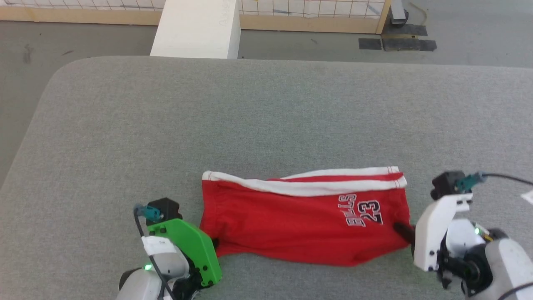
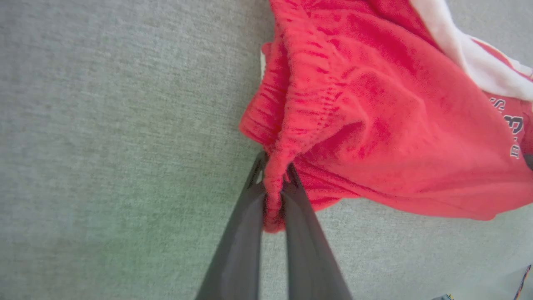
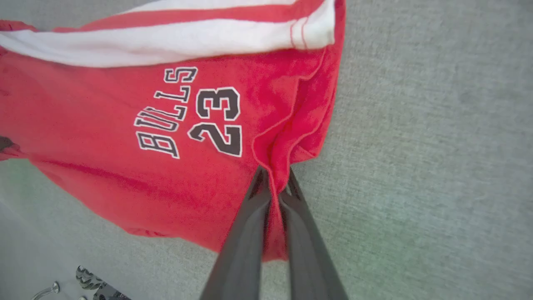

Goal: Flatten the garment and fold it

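Left claw [image 2: 275, 166], right claw [image 3: 275, 173]: tight pinch on opposite ends of red garment [image 1: 291, 225].

Our left gripper [image 1: 214, 243], green-cased, sits at the lower left of the head view. Its dark fingers [image 2: 250, 216] are pinched tight on the red shorts [image 1: 291, 225]. Our right gripper [image 1: 403, 231], white-cased at the lower right, pinches the opposite end and points inward toward the left one.

Thin matt red/white cloth garment [image 1: 291, 233]; table [image 1: 250, 116] w/ rough grey fabric, matt, slightly fuzzy
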